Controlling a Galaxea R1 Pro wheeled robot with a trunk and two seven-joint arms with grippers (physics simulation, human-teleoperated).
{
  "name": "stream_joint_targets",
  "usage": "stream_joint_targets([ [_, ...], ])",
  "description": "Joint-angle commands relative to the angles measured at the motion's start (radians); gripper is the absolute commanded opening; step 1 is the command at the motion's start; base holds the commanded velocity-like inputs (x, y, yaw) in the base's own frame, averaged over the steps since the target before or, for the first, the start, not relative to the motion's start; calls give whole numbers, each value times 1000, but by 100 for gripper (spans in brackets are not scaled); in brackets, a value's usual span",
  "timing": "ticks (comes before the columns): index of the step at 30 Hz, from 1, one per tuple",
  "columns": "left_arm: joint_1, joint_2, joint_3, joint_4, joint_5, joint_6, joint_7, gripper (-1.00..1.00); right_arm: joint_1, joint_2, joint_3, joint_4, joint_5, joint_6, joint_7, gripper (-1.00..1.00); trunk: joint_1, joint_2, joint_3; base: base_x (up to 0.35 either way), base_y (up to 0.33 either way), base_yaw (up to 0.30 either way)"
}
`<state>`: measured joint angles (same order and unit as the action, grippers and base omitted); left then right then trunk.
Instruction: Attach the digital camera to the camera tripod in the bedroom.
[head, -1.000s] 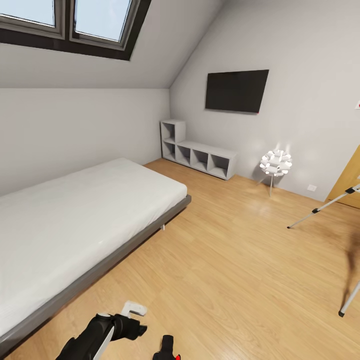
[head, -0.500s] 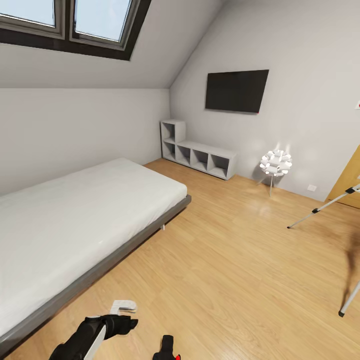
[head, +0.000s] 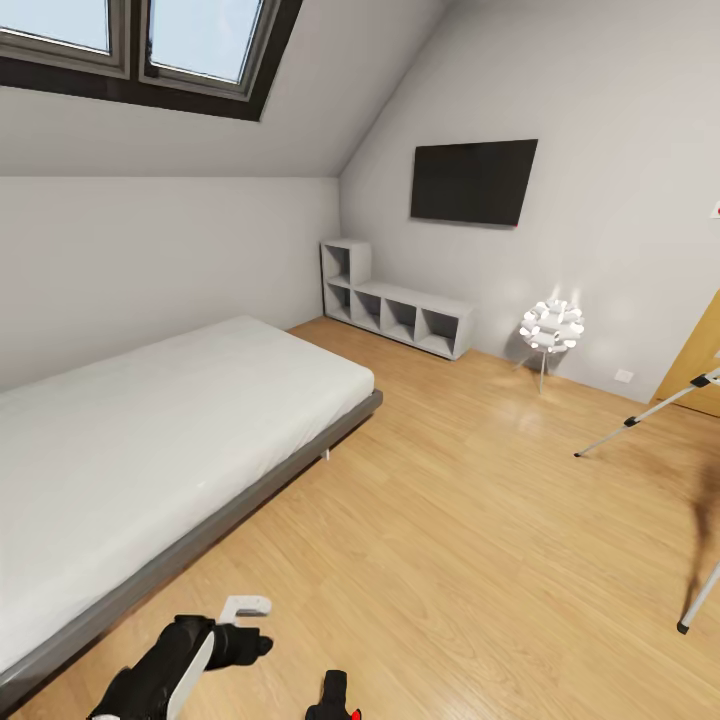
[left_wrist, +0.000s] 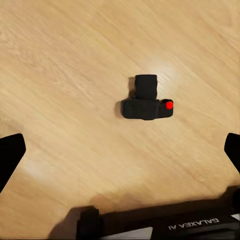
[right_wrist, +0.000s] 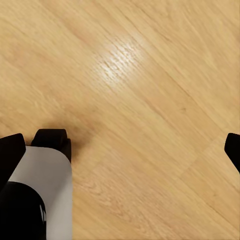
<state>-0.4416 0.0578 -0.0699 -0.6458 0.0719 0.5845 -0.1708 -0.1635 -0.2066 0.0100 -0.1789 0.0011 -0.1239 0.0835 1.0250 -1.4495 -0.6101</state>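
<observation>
- Camera (left_wrist: 146, 98) lying alone on the wood floor (head: 470, 500), red button (left_wrist: 169, 105) showing, nothing touching it.
- In the head view, just a black bit with a red dot (head: 338, 700) at the bottom edge, near the left arm.
- Left gripper (left_wrist: 120, 150) hanging right above the camera, fingers (left_wrist: 10, 155) spread wide apart, holding nothing.
- Right gripper (right_wrist: 120, 150) also over bare floor, fingers (right_wrist: 11, 150) wide apart, holding nothing.
- Tripod (head: 650, 410) well away from the camera, over by the wooden door (head: 695, 360); two thin silver legs with black feet to be seen, the top cut off by the edge.
- Bed (head: 150, 440) on the other side of the camera, shelves (head: 400, 310) and a small round lamp (head: 551, 328) far back by the wall, under the black screen (head: 473, 180).
- Task hardly begun: camera not yet picked up, not yet on the tripod.
- Left to do, by the look of it: come down, close on the camera, lift it, go over to the tripod, set it on top.
</observation>
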Motion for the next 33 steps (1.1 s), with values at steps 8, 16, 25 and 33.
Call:
stream_joint_targets([
  [8, -24, 5, -10, -3, 5, 123, 18, 100, -1, 0, 1, 1, 0, -3, 2, 100, 0, 0, -1, 0, 0, 0],
  [16, -48, 8, -12, -3, 8, 218, 52, 100, -1, -1, 1, 1, 0, -3, 1, 100, 0, 0, -1, 0, 0, 0],
  [25, -66, 34, -24, -4, 12, 236, 6, 100, -1, -2, 1, 1, 0, -3, -1, 100, 27, -49, -23, 0, 0, 0],
  [33, -83, 92, -87, -4, 11, 217, -170, 100, -1, -2, 1, 1, 0, -3, -2, 100, 57, -105, -48, 0, 0, 0],
])
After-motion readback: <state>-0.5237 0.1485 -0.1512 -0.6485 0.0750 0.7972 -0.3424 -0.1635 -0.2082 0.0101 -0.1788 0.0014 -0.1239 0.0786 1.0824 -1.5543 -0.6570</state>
